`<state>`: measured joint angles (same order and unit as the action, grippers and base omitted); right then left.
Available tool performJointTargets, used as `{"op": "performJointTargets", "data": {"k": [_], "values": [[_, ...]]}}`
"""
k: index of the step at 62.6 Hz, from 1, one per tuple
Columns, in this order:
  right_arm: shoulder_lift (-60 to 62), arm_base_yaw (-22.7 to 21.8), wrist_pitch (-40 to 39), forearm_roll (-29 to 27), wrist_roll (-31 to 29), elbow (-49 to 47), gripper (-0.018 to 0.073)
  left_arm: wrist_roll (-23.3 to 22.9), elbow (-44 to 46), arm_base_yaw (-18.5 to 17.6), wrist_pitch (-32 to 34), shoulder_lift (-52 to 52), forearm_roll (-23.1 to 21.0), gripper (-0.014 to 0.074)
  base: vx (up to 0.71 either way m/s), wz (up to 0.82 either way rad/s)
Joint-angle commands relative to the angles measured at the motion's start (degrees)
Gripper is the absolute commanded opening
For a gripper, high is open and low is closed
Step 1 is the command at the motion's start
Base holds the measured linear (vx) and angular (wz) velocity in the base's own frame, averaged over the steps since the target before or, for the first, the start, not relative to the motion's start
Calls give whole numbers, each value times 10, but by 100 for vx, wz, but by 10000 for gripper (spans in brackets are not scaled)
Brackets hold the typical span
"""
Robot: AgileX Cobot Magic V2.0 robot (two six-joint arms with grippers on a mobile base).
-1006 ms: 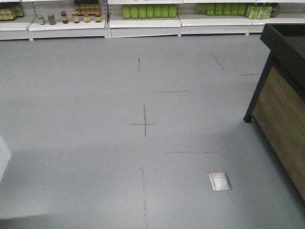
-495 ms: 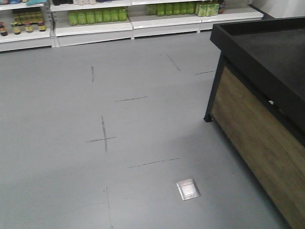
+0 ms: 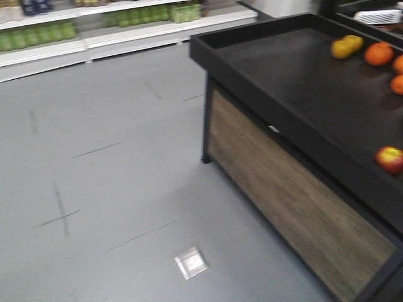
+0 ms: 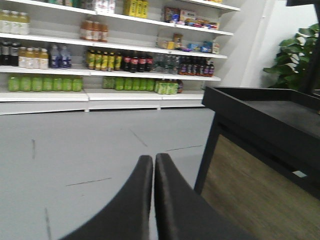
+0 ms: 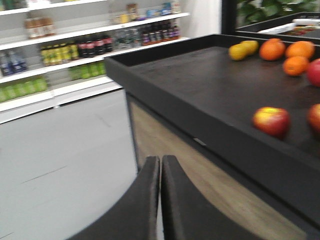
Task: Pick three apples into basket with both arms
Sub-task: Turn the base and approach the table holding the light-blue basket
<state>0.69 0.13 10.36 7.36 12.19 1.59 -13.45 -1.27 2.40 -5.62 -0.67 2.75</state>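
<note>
A red apple (image 3: pixel 390 159) with a yellow patch lies near the front rim of a black display table (image 3: pixel 283 75). In the right wrist view that apple (image 5: pixel 270 121) has two more red apples (image 5: pixel 314 72) cut off by the right edge. A pale slotted rim, apparently the basket (image 3: pixel 378 16), shows behind the table at the top right. My left gripper (image 4: pixel 153 158) is shut with nothing in it, over the floor left of the table. My right gripper (image 5: pixel 160 158) is shut and empty, in front of the table's wooden side.
Oranges (image 3: pixel 378 53) and two yellow fruits (image 3: pixel 347 46) lie at the table's far end. Shelves of bottles (image 4: pixel 100 60) line the back wall. A metal floor plate (image 3: pixel 191 262) sits in the grey floor. A potted plant (image 4: pixel 296 60) stands behind the table.
The front view has swung to the right: the shelves slid left, and the black table with its fruit came into view on the right.
</note>
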Motion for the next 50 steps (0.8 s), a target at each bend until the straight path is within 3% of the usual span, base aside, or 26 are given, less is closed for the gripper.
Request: {"op": "performJointTargets", "data": {"k": [1, 50], "values": [[7, 0, -45, 4, -6, 8, -4, -4, -5, -1, 46, -9, -5, -6, 17, -65], [7, 0, -45, 4, -6, 8, -4, -4, -5, -1, 46, -9, -5, -6, 15, -58]]}}
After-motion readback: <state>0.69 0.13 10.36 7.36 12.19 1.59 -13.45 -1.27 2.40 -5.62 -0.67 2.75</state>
